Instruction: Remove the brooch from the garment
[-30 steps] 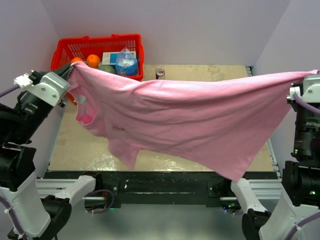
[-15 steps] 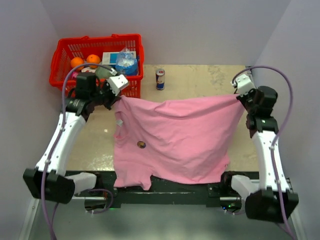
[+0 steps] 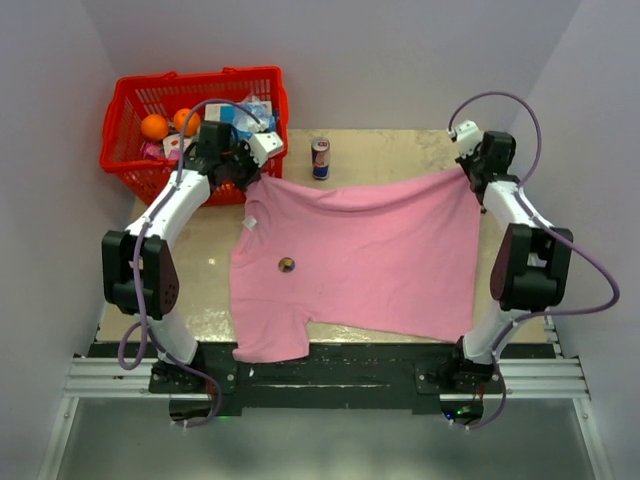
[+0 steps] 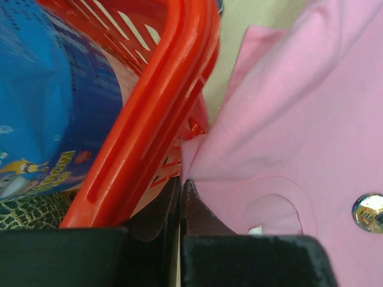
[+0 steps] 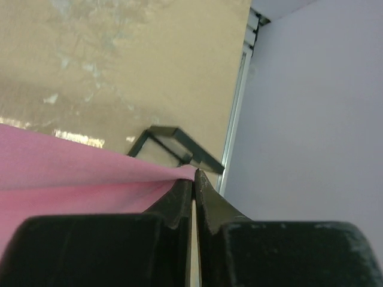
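Note:
The pink garment (image 3: pixel 370 260) is spread out with its near part on the table and its far edge held up by both grippers, its near hem at the front edge. The small round brooch (image 3: pixel 286 264) sits on its left part; it shows as a shiny disc in the left wrist view (image 4: pixel 368 211). My left gripper (image 3: pixel 256 176) is shut on the garment's far left corner (image 4: pixel 197 156), right beside the red basket. My right gripper (image 3: pixel 467 170) is shut on the far right corner (image 5: pixel 173 173), near the table's right edge.
A red plastic basket (image 3: pixel 160 98) with oranges and packets stands at the far left, its rim (image 4: pixel 161 101) touching my left fingers. A drink can (image 3: pixel 320 157) stands behind the garment. A small black open-frame cube (image 5: pixel 176 145) sits just beyond my right fingertips.
Both arms have swung forward and down, carrying the near part of the lifted garment onto the table and stretching the cloth out. The brooch has come into view on its left part.

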`<state>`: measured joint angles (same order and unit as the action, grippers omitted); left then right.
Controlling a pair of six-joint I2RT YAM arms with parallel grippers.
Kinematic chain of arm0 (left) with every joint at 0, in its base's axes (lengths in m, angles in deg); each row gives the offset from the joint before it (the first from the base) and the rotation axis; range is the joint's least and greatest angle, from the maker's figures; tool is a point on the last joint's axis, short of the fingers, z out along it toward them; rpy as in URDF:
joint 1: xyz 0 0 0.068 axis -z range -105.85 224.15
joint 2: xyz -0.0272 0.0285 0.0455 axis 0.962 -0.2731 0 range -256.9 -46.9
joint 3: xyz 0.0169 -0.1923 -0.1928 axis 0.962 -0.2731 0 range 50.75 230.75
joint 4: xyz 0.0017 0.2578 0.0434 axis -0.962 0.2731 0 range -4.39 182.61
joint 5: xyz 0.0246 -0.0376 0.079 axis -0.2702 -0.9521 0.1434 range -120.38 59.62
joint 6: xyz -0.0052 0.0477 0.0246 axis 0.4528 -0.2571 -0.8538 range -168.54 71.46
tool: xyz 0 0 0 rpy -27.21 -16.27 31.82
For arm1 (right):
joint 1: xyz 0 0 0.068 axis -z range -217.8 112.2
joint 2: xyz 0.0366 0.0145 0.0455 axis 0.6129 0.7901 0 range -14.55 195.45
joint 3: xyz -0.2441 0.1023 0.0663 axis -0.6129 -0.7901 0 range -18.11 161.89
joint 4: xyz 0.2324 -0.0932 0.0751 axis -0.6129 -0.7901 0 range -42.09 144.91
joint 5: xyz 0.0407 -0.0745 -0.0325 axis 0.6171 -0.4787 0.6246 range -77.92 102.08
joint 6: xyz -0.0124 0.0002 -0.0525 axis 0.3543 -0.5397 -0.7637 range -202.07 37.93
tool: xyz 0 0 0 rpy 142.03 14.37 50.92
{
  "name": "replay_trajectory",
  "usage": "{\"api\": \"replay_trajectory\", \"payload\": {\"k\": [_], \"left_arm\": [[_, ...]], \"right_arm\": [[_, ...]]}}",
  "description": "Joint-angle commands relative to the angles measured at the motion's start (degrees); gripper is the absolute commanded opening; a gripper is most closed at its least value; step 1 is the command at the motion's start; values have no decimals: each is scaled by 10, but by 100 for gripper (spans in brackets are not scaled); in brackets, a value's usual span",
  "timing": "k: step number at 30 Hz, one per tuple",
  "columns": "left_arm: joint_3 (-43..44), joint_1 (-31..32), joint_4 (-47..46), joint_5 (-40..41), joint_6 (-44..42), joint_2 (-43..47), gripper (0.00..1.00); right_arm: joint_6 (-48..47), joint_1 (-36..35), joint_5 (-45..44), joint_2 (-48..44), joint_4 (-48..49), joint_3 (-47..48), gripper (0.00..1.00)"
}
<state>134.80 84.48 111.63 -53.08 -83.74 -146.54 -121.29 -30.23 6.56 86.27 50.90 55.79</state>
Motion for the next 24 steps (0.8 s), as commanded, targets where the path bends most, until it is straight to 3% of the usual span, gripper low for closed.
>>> {"api": "replay_trajectory", "payload": {"k": [1, 4, 5, 6, 7, 10, 14, 17, 20, 22, 24], "left_arm": [[52, 5, -43, 34, -4, -31, 24], [69, 9, -46, 33, 24, -26, 43], [71, 13, -48, 29, 33, -3, 56], [71, 15, -56, 21, 41, 13, 62], [58, 19, -61, 13, 54, 31, 66], [2, 44, -30, -17, 41, 99, 73], [-85, 79, 68, -67, 18, 134, 73], [-133, 103, 117, -51, 0, 113, 73], [-154, 114, 117, -25, 19, 85, 74], [-159, 121, 106, 11, 38, 69, 74], [-164, 127, 85, 27, 70, 53, 74]], "right_arm": [[1, -22, -29, 56, 42, 94, 32], [24, -40, -51, 74, 16, 139, 49], [33, -49, -48, 69, 8, 149, 52], [38, -55, -42, 62, -2, 159, 55], [46, -63, -21, 48, -18, 172, 62], [64, -106, 54, -14, -47, 163, 63], [110, -186, 180, -75, -83, 98, 61], [157, -250, 202, -77, -96, 54, 52], [248, -275, 245, -48, -121, 41, 29], [317, -278, 261, -26, -120, 19, 7], [344, -279, 270, -17, -119, -4, 0]]}}
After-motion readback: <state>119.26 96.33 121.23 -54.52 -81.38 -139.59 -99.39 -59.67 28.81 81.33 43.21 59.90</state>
